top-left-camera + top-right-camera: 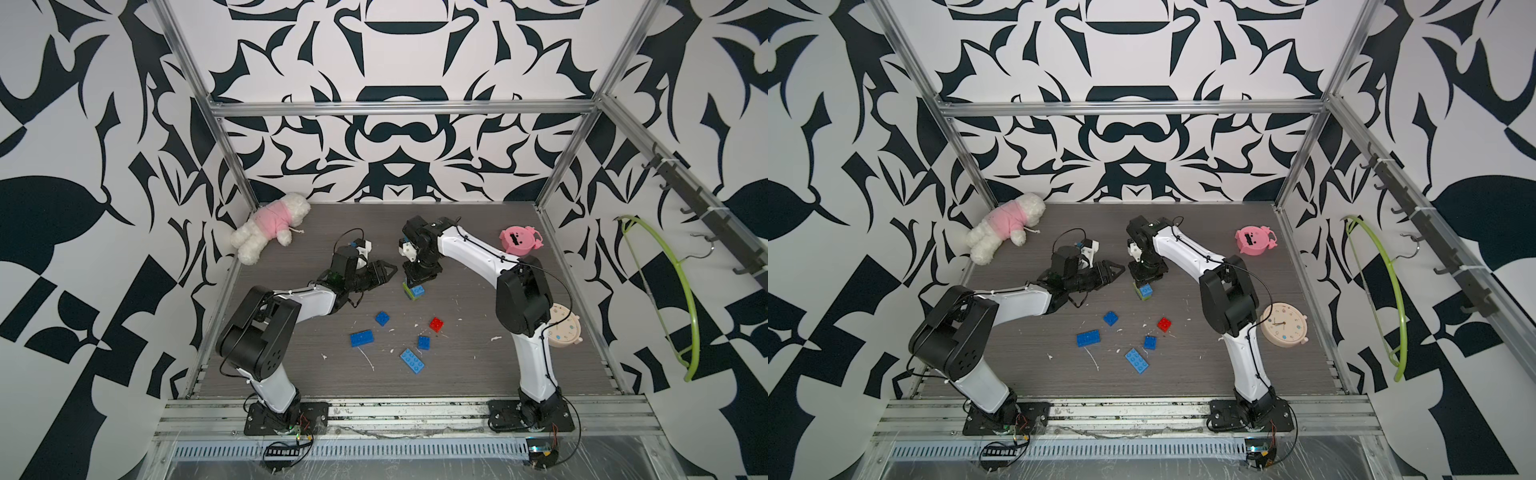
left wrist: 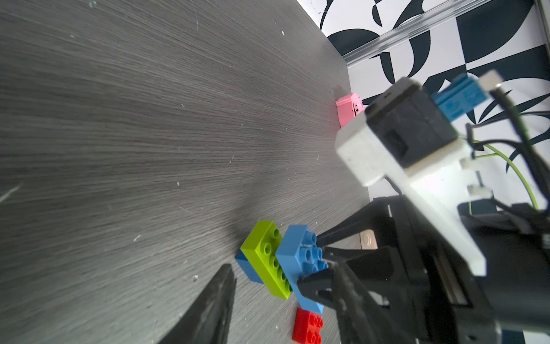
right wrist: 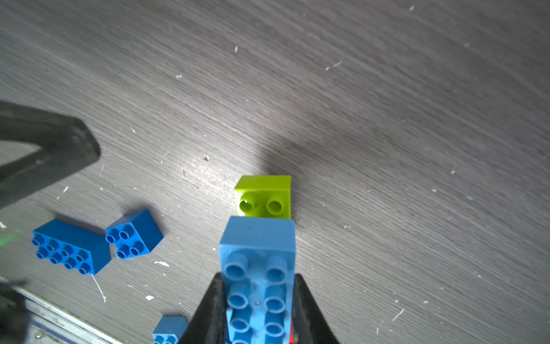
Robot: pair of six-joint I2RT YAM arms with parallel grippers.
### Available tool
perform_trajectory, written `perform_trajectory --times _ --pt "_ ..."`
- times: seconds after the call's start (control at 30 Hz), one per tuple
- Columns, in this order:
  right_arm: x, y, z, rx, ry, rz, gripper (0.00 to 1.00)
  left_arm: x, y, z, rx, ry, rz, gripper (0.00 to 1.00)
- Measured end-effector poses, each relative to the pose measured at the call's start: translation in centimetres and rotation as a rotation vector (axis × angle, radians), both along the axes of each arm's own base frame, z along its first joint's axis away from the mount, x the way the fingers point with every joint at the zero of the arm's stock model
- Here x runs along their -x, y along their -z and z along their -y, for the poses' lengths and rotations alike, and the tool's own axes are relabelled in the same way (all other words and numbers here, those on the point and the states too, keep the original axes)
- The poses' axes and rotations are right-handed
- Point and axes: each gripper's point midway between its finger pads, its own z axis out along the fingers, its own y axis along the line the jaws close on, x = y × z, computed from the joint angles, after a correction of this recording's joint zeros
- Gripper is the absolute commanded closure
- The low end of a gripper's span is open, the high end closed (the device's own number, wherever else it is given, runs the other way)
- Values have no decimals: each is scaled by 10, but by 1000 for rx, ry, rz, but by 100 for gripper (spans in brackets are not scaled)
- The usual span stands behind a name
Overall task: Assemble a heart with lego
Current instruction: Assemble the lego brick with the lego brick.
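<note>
Right jaws clamped on blue brick (image 3: 257, 268), left jaws parted

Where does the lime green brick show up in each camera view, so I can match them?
In a top view: lime green brick mid-table, peeking out from under a blue brick.
In a top view: the same mid-table spot.
Left wrist: lower middle, sandwiched between blue bricks.
Right wrist: centre, its end showing.
Shared landmark: the blue brick held just above it.
</note>
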Motion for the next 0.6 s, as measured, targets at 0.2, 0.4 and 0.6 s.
perform_trajectory --times 0.2,0.4,0.6 --pt "-1 2 1 -3 7 -22 80 0 0 0 2 -2 -1 44" --pt "5 13 2 7 4 -74 80 0 0 0 1 -4 -2 44" --pt "8 13 1 -1 1 -99 80 -1 2 0 -1 -4 -6 44"
